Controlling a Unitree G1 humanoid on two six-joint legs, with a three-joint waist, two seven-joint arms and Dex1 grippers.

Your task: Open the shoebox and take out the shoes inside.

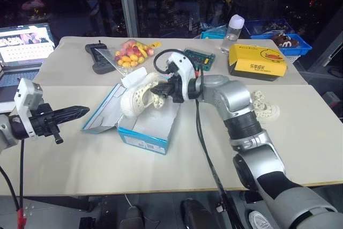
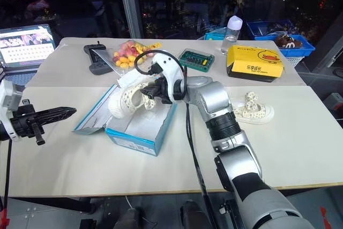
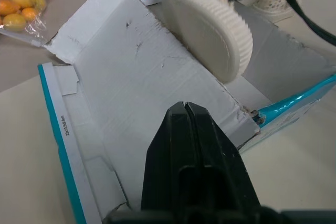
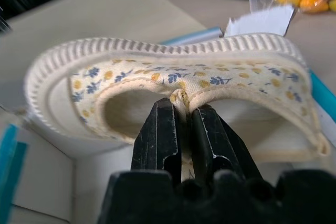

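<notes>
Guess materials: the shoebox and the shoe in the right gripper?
Shoebox: looks like thin cardboard, glossy blue outside, matte white inside, with scuffs and creased flaps.
Shoe: likely fabric upper, cream with a small floral print and stitched rim; the ribbed off-white sole looks like rubber or foam. Right gripper pinches that rim.

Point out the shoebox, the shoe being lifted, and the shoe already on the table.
shoebox [image 1: 143,137]: left eye view, blue front wall.
lifted shoe [image 4: 173,77]: right wrist view, flowered lining by its opening.
shoe on the table [image 2: 252,111]: right eye view, its upper.
</notes>
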